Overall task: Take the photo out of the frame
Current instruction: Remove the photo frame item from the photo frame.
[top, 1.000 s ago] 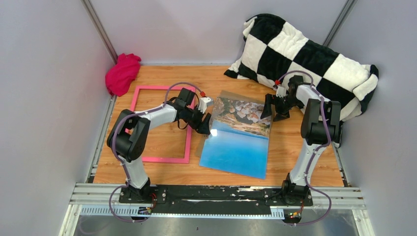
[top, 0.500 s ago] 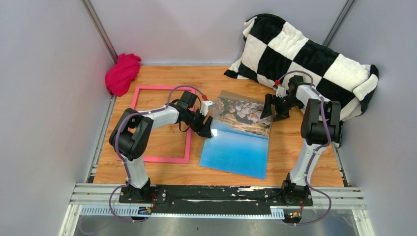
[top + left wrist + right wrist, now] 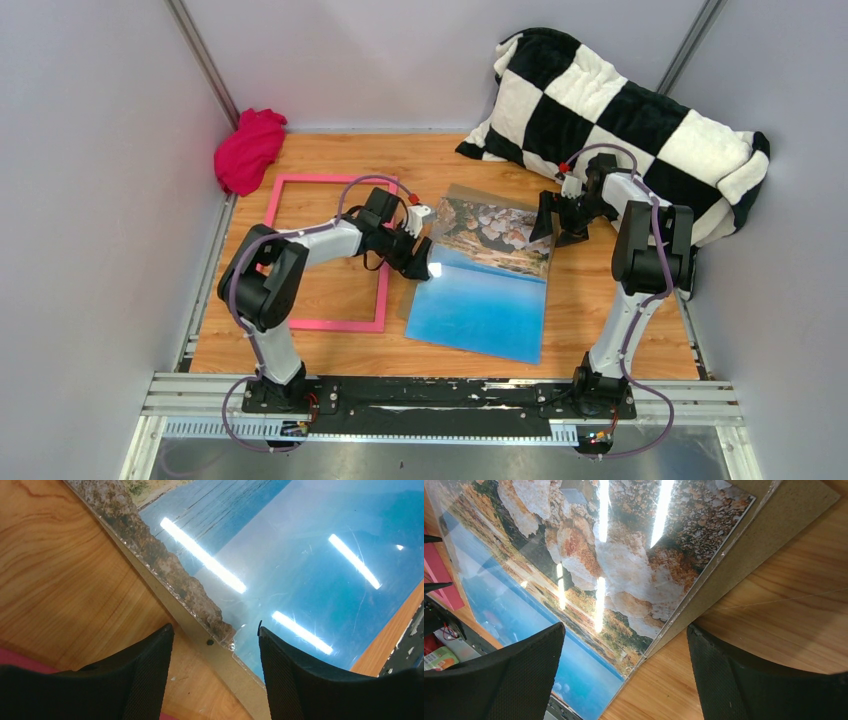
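2 spread, empty pairs: left fingers straddle photo edge, right fingers hover; pinch print only, not backing board.

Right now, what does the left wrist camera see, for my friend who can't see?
A shiny photo of blue sea and rocky shore lies on a brown board on the wooden table. Two open black jaws point down at their edge.

Lab robot test cell. Plain grey wall panels w/ alu corner posts on 3 sides, alu extrusion rail along bottom edge, wood-look tabletop (props only: checkered cushion upper right, pink cloth upper left).
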Robot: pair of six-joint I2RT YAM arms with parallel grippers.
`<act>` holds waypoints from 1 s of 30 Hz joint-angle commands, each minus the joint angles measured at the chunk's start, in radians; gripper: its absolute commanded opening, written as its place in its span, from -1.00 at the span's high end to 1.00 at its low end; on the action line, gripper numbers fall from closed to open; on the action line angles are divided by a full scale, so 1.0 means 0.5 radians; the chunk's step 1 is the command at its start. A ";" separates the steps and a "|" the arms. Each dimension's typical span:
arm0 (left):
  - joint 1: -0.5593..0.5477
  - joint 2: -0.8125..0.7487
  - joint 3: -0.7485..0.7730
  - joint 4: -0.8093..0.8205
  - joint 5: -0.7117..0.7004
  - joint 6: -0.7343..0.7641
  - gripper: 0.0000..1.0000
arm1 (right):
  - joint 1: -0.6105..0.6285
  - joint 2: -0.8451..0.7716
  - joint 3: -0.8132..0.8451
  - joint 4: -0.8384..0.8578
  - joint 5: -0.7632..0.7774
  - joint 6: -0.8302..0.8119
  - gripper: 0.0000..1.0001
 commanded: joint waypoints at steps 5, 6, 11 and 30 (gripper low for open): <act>-0.015 -0.192 -0.111 0.175 -0.093 -0.047 -0.30 | -0.016 -0.005 -0.047 -0.028 -0.023 0.012 -0.84; -0.015 -0.200 -0.118 0.184 -0.092 -0.047 -0.29 | -0.016 -0.006 -0.046 -0.028 -0.023 0.012 -0.84; -0.022 -0.160 -0.097 0.152 -0.007 -0.032 -0.29 | -0.015 -0.003 -0.044 -0.028 -0.022 0.012 -0.84; -0.094 0.024 -0.041 0.080 -0.063 0.013 -0.27 | -0.016 0.001 -0.046 -0.028 -0.038 0.012 -0.83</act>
